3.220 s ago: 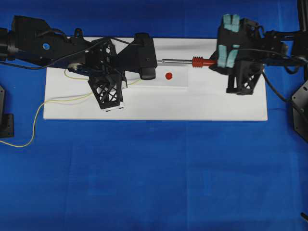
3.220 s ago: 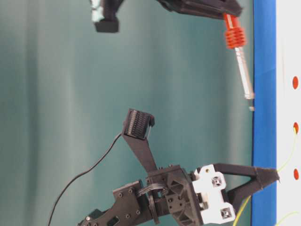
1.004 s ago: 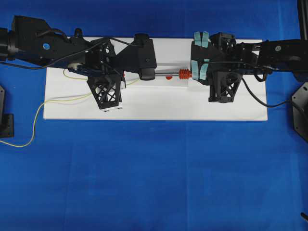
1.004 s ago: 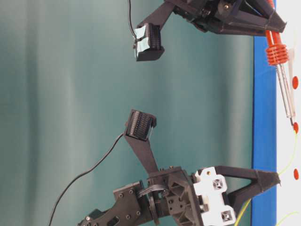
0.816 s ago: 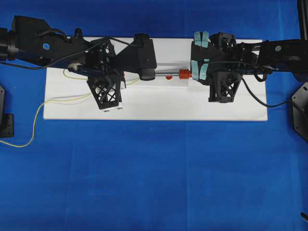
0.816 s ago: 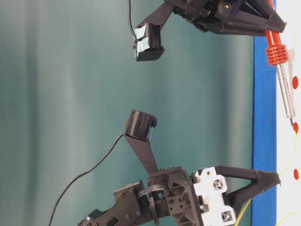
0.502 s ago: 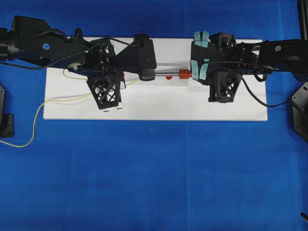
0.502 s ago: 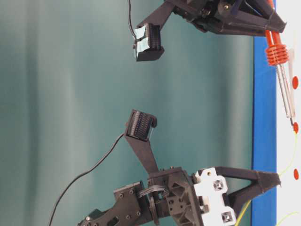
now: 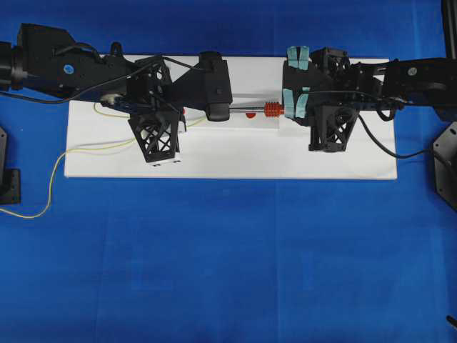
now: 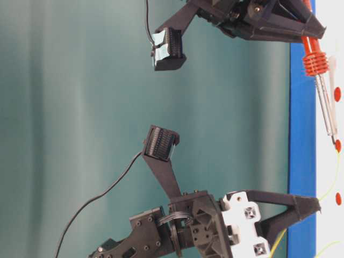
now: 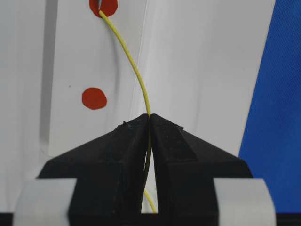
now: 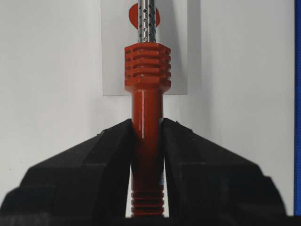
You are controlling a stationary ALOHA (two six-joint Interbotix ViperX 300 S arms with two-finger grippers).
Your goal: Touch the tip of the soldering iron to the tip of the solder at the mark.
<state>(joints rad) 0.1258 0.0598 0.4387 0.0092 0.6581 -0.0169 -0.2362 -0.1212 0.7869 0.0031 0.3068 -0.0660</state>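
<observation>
Two clamped grippers we see: the right gripper (image 12: 146,125) pinches the soldering iron (image 12: 146,70) by its red-orange ribbed handle, silver shaft ahead, while the left gripper (image 11: 149,117) nips the thin yellow solder (image 11: 134,70), its tip meeting the iron's point on a red mark (image 11: 107,6).

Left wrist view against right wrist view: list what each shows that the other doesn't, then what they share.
Only the left wrist view shows the solder, pinched between the left gripper jaws, curving up to a red mark where a fine metal tip meets its end; a second red mark lies nearer. Only the right wrist view shows the soldering iron, its red ribbed handle clamped by the right gripper jaws, its perforated shaft crossing a red dot. Both show the white board, black jaws shut on something, and blue cloth at the right edge.
</observation>
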